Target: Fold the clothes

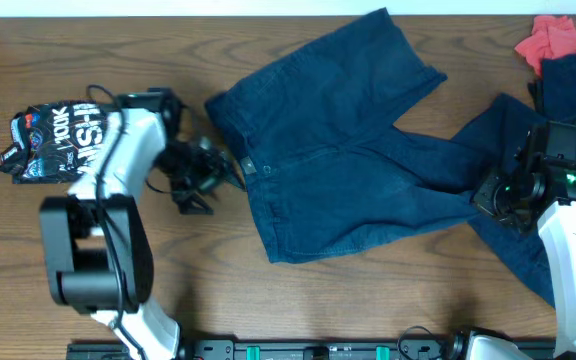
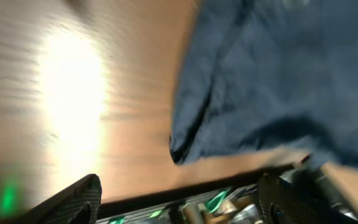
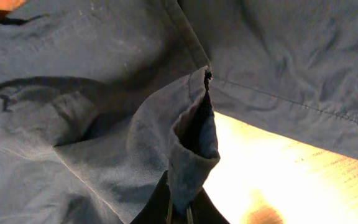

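Grasping stage, before first fold. Clamps right pincer (image 3: 179, 210) on hem of shorts (image 1: 338, 160) spread mid-frame on desk (image 1: 368, 300); holds left pincer (image 2: 182, 198) apart beside waistband (image 1: 240, 160). Next: close left, lift both evenly.

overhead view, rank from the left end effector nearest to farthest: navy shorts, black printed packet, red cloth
From the left end effector:
1. dark navy fabric shorts, waistband just to its right.
2. black printed packet, farther off on its left.
3. crumpled red cloth, far top-right corner.
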